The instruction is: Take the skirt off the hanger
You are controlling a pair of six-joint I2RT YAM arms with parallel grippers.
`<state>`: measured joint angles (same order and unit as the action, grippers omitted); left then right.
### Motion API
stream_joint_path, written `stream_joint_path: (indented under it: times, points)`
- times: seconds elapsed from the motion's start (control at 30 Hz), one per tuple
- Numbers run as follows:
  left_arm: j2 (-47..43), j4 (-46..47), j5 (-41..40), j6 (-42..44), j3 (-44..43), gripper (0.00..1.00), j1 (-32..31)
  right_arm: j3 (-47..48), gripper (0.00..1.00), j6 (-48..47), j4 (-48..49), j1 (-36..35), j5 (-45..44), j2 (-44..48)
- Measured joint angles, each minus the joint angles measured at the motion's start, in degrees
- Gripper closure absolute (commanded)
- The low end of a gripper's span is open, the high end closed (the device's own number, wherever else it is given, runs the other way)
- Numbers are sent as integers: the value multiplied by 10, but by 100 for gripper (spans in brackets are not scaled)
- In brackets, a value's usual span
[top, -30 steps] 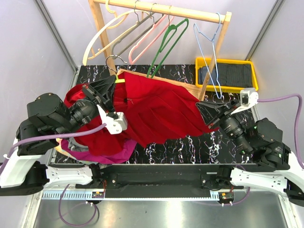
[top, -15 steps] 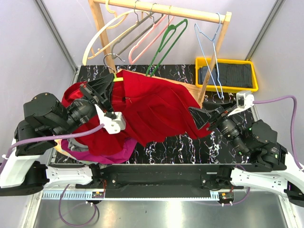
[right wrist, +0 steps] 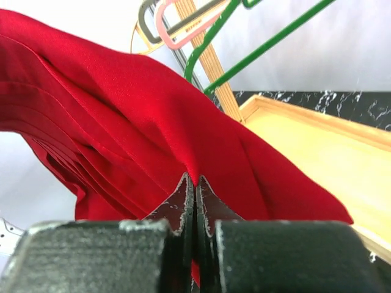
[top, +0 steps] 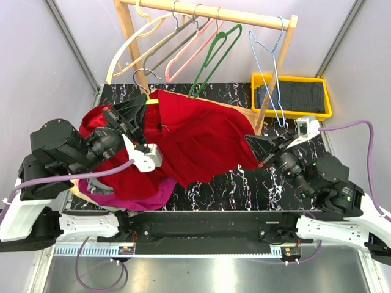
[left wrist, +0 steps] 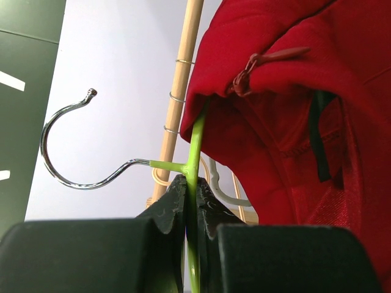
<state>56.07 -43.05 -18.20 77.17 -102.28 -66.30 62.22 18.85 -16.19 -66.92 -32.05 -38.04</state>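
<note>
Fingers point(left wrist: 164, 210) of the left gripper point(left wrist: 191, 183) are pressed together on the thin lime-green bar of the hanger point(left wrist: 197, 137), just below where its polished chrome hook point(left wrist: 67, 174) curls away. Seen from overhead, that gripper sits at the left side of the black, white-veined marble tabletop point(top: 244, 183), near a crumpled magenta garment point(top: 149, 196).

The skirt point(top: 195, 137) is a deep red, matte woven fabric. It hangs on the hanger and stretches rightward across the tabletop as a broad slanted sheet with long, pleat-like folds. Near the hanger its waistband bunches, showing a reddish zip pull point(left wrist: 244, 79) and a narrow black hanging loop point(left wrist: 314, 140). Part of the cloth lies over a pale wooden tray point(top: 244, 113).

At the skirt's right edge, the right gripper point(top: 253, 143) has its scuffed black fingers point(right wrist: 177, 204) clamped shut on a pinched ridge of the red cloth.

Behind, a wooden rail point(top: 214, 12) carries spare hangers point(top: 211, 55) in cream, grey, pink, green and blue. At far right, a yellow bin point(top: 292, 77) holds dark folded fabric point(top: 293, 94).
</note>
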Motion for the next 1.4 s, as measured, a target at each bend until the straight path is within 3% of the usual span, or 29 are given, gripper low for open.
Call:
stream_joint_path:
  times: [0.13, 0.4, 0.67, 0.87, 1.03, 1.2, 1.27, 1.4]
  points:
    - [-8, 12, 0, -2, 13, 100, 0, 56, 100, -38, -5, 0, -9, -18]
    - [-93, 48, 35, -55, 162, 100, -5, 301, 100, -171, -8, -1, -16, -128]
    - [-90, 50, 46, -102, 186, 100, -24, 381, 100, -230, -22, -1, -14, -228]
    - [-57, 70, 46, -97, 186, 100, -75, 492, 100, -249, -49, -1, -1, -327]
    - [-23, 122, 45, -76, 179, 100, -79, 566, 100, -249, -77, 2, 4, -373]
    - [78, 188, 30, -48, 97, 100, -79, 566, 100, -198, -78, 23, 31, -371]
    - [157, 209, 19, -26, -1, 100, -76, 565, 100, -183, -77, 32, 32, -370]
    - [358, 168, 0, 17, -316, 100, -68, 568, 100, -171, 0, 54, 26, -348]
